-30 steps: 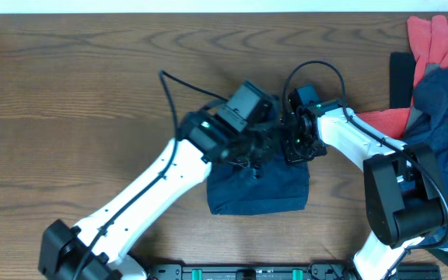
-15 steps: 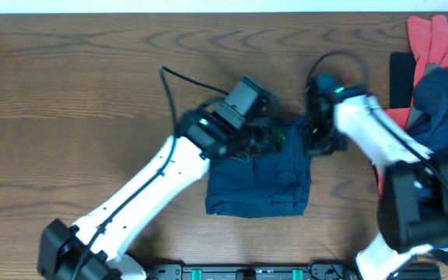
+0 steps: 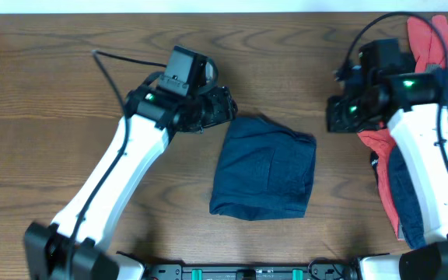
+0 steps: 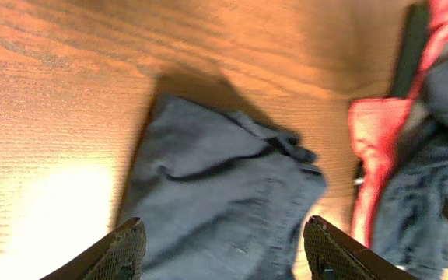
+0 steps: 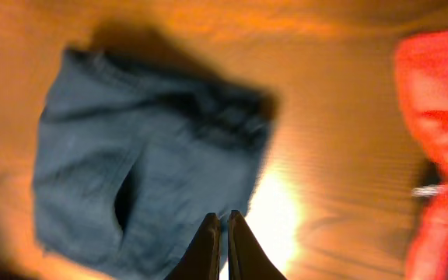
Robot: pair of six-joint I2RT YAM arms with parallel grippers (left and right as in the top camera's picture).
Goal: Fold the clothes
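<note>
Shorts [image 3: 264, 167] folded, more clothes waiting

At the centre of the table [image 3: 53, 93] the navy shorts lie in a tidy packet, with neither arm touching them. At their 11 o'clock the left gripper [image 4: 225, 247] gapes wide and empty. At 2 o'clock the right gripper [image 5: 224, 243] is pinched together on nothing. At 3 o'clock the red-and-navy pile [image 3: 430, 85] looks unfolded, with its far side cut off. Both wrist views are blurred.
</note>
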